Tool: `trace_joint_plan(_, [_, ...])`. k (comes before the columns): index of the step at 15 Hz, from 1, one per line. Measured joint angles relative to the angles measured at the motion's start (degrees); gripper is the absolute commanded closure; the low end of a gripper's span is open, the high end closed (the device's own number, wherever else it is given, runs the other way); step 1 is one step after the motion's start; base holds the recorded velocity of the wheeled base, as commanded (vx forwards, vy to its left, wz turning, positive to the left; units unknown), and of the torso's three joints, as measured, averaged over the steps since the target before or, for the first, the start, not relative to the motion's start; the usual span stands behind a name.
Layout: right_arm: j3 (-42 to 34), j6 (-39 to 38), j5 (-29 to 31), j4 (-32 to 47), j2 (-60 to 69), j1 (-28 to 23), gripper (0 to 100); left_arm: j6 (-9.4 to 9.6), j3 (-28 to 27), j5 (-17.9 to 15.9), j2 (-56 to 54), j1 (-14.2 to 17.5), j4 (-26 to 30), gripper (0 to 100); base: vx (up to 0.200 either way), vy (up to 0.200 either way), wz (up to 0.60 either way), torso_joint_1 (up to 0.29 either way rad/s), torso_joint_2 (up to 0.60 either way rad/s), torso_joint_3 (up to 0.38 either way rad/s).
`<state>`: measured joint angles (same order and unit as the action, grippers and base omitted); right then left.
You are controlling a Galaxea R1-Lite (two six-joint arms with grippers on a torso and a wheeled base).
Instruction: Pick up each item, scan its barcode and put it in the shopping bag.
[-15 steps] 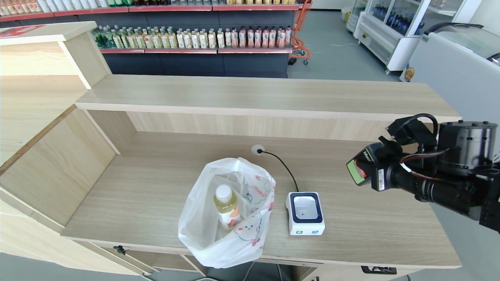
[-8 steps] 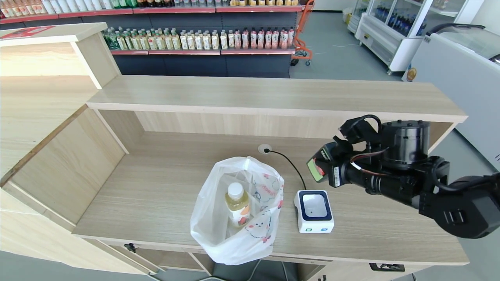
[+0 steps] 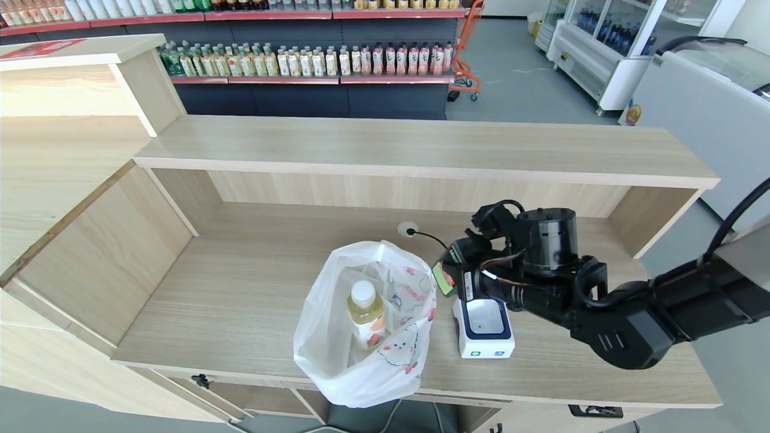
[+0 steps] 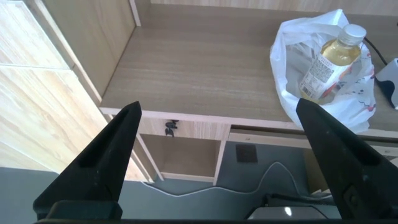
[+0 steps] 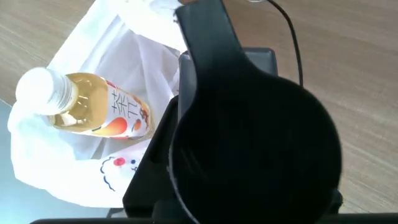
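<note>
right gripper [image 3: 475,281] clamped on dark item [image 3: 450,278], just above scanner [image 3: 485,329] beside shopping bag [image 3: 361,370] | likely presenting barcode [image 3: 467,284] before bagging | bottle [image 3: 365,310] upright in bag | left gripper [image 4: 217,160] spread wide, empty, clear of counter [image 3: 240,300]

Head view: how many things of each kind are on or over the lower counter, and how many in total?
shopping bag: 1
bottle: 1, standing inside the bag
scanner: 1
dark item: 1, held by the right end effector over the scanner
Total: 4
</note>
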<state>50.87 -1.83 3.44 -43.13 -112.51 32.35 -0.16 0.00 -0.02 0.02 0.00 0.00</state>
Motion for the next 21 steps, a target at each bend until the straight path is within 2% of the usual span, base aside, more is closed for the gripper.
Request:
trace_joint_plan(13, [2.8,4.8,0.5,-6.9,-13.5,2.0,100,0.00,0.0,0.0,0.0,0.0,0.0,0,0.000,0.000,0.00,0.000,0.00,0.000])
trace_joint_plan(21, [10.9,4.7,0.5,-6.4,-19.2,1.9,100,0.00,0.0,0.0,0.0,0.0,0.0,0,0.000,0.000,0.00,0.000,0.00,0.000])
